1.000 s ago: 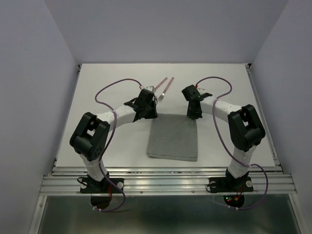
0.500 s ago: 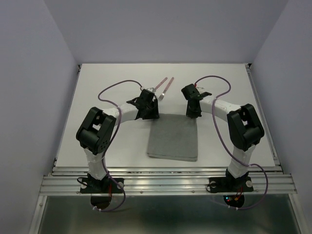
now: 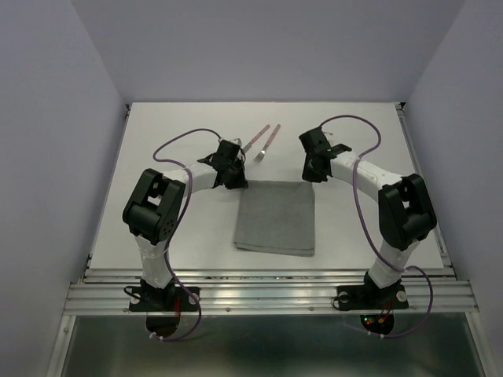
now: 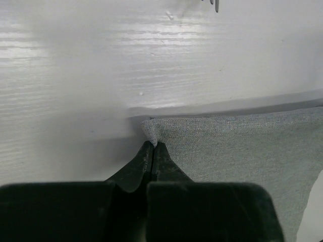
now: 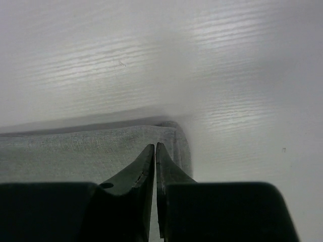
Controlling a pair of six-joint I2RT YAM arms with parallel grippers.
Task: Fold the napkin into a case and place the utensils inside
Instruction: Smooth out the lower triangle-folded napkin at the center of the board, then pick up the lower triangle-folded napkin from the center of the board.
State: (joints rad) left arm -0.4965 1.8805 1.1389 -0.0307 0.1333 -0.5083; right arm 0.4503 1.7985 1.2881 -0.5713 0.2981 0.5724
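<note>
From above, the napkin (image 3: 275,218) lies on the white table (image 3: 157,157) as a folded grey rectangle between the two arms. The left gripper (image 3: 236,182) is at its far left corner and the right gripper (image 3: 313,177) at its far right corner. The black wrist bodies cover both sets of fingertips here. The utensils (image 3: 263,141) lie side by side just beyond the cloth, apart from it. The right-hand one is a fork.

The left wrist view shows the left gripper (image 4: 153,146) closed tight on the napkin (image 4: 242,151). The corner puckers up between the tips, and a shadow runs under the far edge. A silver utensil tip (image 4: 216,5) is cut off by the top border.

The right wrist view is soft and blurred. The right gripper (image 5: 155,147) is drawn to a hairline slit, above the napkin (image 5: 75,146) near its rolled corner. That edge also sits above a dark shadow.
</note>
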